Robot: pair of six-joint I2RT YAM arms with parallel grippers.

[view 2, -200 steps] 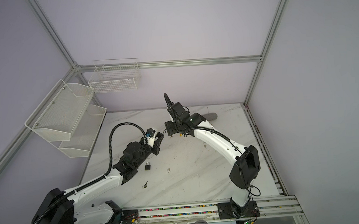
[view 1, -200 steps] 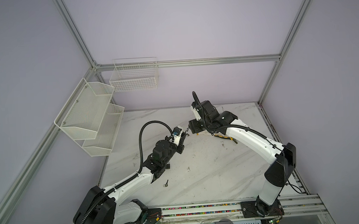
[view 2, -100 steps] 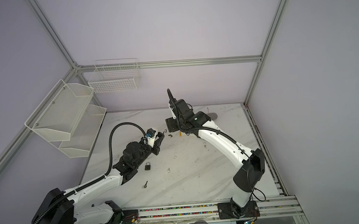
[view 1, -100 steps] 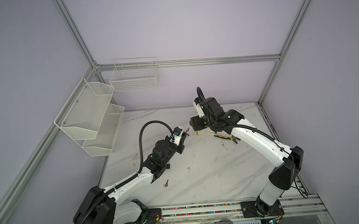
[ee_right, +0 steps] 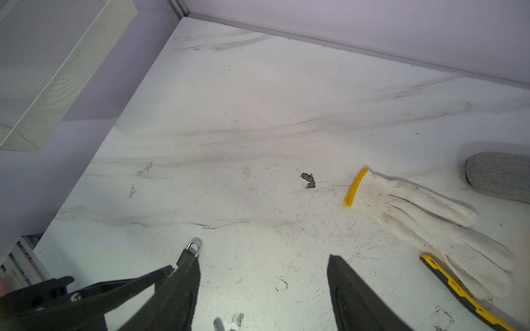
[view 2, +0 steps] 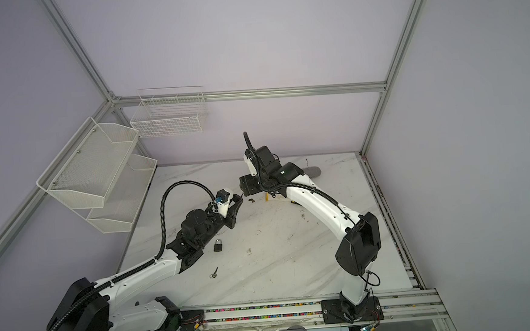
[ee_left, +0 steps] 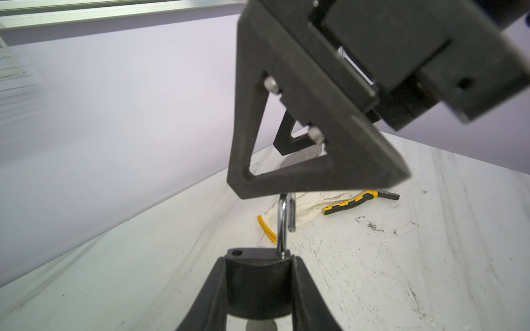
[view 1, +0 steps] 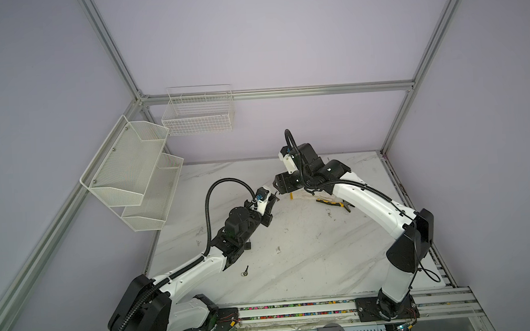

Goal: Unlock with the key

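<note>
My left gripper (ee_left: 259, 258) is shut on a small black padlock (ee_left: 258, 286), holding it above the table. Its silver shackle (ee_left: 282, 223) stands swung open, with one leg out of its hole. My right gripper (ee_right: 263, 259) hovers just past the shackle, open and empty. One of its fingers (ee_left: 301, 160) hangs right over the shackle. Another padlock (ee_right: 187, 253) peeks out beside a right finger. In both top views the left gripper (view 1: 273, 199) (view 2: 239, 200) and the right gripper (view 1: 277, 189) (view 2: 242, 194) nearly meet mid-table. A key (view 1: 245, 271) (view 2: 214, 273) on a ring lies on the table near the front.
A second black padlock (view 2: 218, 245) lies beside the left arm. A white glove (ee_right: 415, 217), yellow-black pliers (view 1: 334, 203) and a grey fabric roll (ee_right: 499, 174) lie to the right. Mesh shelves (view 1: 131, 171) hang on the left wall and a wire basket (view 1: 197, 113) on the back wall.
The right gripper's jaws have spread wider. That arm swung a little to the right and came back. The left arm and its padlock have stayed put.
</note>
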